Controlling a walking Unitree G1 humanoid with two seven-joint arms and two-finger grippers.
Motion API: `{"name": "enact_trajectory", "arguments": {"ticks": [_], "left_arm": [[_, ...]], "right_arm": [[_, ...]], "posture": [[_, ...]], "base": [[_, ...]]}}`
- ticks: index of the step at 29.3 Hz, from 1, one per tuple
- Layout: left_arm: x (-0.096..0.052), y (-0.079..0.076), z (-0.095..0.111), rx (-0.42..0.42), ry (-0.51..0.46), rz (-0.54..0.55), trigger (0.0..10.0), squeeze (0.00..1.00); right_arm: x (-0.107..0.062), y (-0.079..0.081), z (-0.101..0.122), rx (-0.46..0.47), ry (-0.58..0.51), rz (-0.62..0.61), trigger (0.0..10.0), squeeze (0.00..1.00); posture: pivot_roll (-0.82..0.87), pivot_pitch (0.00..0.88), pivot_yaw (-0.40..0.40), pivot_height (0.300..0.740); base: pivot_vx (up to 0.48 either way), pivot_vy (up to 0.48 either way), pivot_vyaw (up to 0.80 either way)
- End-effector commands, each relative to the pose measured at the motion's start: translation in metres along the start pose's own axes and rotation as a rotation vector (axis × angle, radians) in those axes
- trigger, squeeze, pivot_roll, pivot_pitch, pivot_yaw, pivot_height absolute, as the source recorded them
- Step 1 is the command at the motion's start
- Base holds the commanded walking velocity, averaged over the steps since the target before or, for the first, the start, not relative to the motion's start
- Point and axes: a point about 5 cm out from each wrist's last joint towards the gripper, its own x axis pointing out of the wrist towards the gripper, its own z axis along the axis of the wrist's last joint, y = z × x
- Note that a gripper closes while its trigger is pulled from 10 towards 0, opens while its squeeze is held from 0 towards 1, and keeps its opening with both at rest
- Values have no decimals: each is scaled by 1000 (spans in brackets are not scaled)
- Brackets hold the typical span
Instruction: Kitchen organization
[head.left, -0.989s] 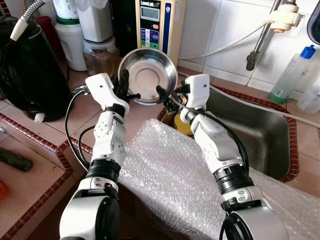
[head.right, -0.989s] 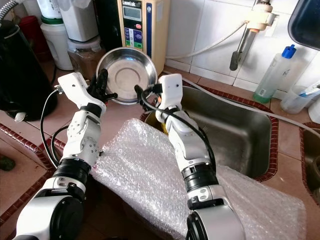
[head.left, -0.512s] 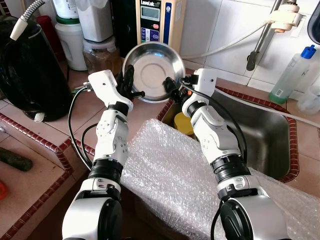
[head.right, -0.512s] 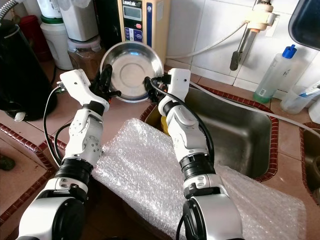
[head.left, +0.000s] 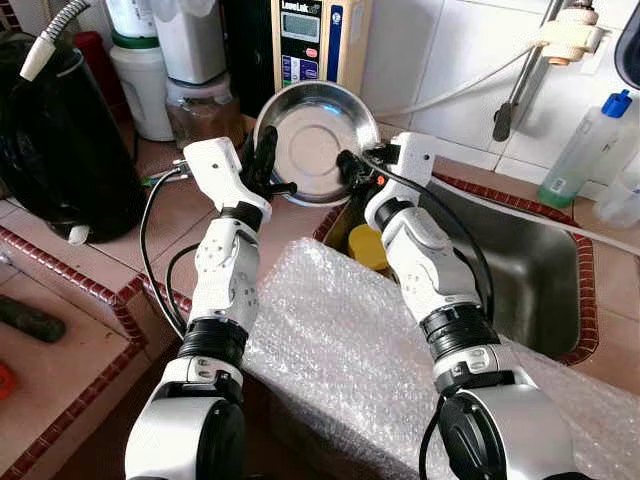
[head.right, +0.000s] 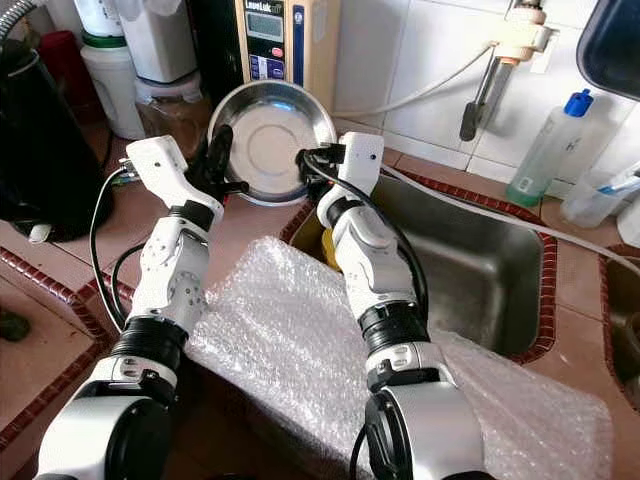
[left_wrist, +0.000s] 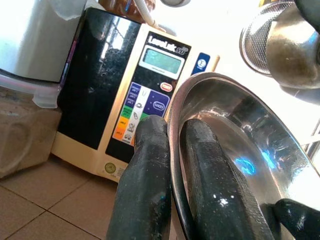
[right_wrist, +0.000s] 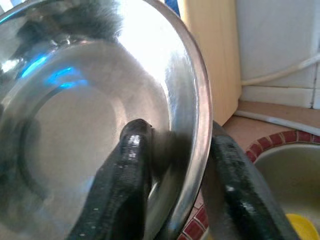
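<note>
A round steel bowl (head.left: 315, 135) is held tilted, its inside facing me, above the counter's red-tiled edge by the sink's left end. My left gripper (head.left: 268, 162) is shut on the bowl's left rim; in the left wrist view its fingers (left_wrist: 147, 165) pinch the rim of the bowl (left_wrist: 235, 130) tightly. My right gripper (head.left: 352, 168) is at the right rim. In the right wrist view one finger (right_wrist: 130, 165) rests inside the bowl (right_wrist: 75, 110) and the other stands behind the rim, with a gap between them.
Bubble wrap (head.left: 340, 340) lies over the counter below my arms. The steel sink (head.left: 520, 260) is to the right, with a yellow item (head.left: 368, 247) inside. A beige water machine (head.left: 310, 40), jars and a black appliance (head.left: 60, 130) stand behind and left.
The bowl has shifted a little right and up with my left gripper. My right gripper has also moved a little, staying at the bowl's right rim.
</note>
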Motion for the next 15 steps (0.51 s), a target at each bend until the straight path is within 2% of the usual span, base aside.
{"name": "enact_trajectory", "arguments": {"ticks": [1,15], "left_arm": [[2,-3,8,17,-38,-21,0,0],[4,-5,8,26,-37,-30,0,0]], "right_arm": [[0,-11,3,-6,1,-56,0,0],[1,-15,3,-8,-4,-85,0,0]], "posture": [[100,0,-23,740],[97,0,-24,740]], "base": [[0,0,0],[0,0,0]]}}
